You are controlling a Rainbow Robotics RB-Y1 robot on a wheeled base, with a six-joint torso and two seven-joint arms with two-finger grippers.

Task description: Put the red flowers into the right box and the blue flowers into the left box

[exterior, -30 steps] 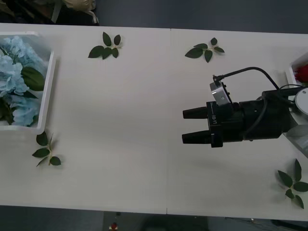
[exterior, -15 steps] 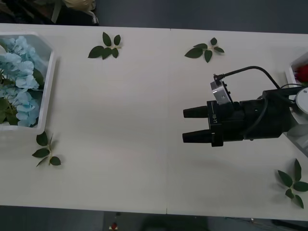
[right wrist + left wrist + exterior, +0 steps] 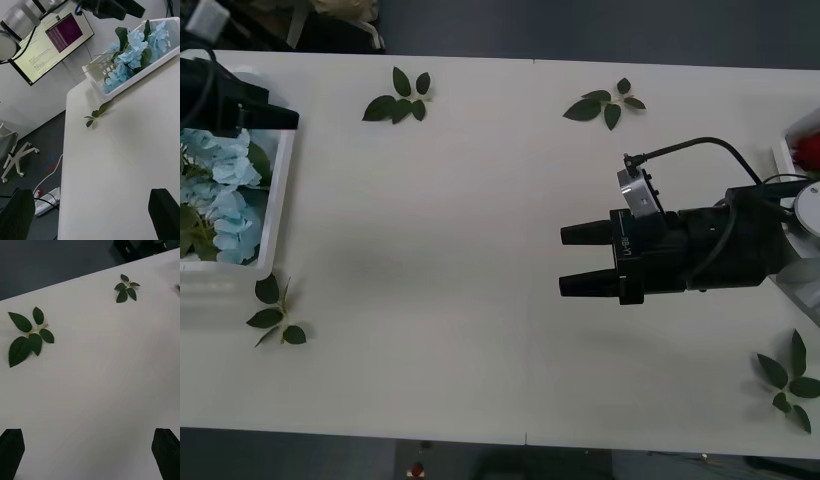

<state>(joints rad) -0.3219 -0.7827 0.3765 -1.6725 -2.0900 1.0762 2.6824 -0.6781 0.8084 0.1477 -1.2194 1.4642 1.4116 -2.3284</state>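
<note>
The right pincer (image 3: 566,261) reaches in from the right side, level and pointing left, its two black fingers (image 3: 584,235) spread apart and empty. The left pincer (image 3: 280,117) sits at the far left corner, its black fingers (image 3: 167,450) also parted, gripping nothing, as its wrist view shows them at both corners.

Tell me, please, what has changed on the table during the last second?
The left hand has come into view above the far end of the left box, open and empty. The blue flowers in that box lie differently than a second ago. The right hand, open over the table, has not moved, nor have the leaf sprigs.
</note>
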